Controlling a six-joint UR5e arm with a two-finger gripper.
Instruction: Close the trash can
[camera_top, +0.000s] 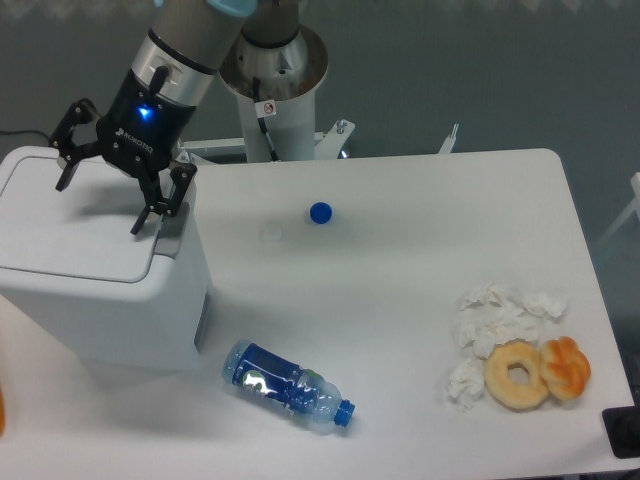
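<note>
Your trash can (100, 290) sits at the left edge of the table (420, 300), its flat lid lying level on the body, so by the look of it the closing is done or nearly so. The grey latch panel (170, 240) is at the lid's right edge. Your gripper (100, 205) hangs just above the lid with its fingers spread wide apart and nothing between them, a pose suited to pressing down rather than grasping; whether the tips touch the lid you cannot tell from here. To the right, well apart, lie a plastic bottle (287, 385), its blue cap (320, 212), crumpled tissues (495, 325) and two doughnuts (535, 372), none in the way.
</note>
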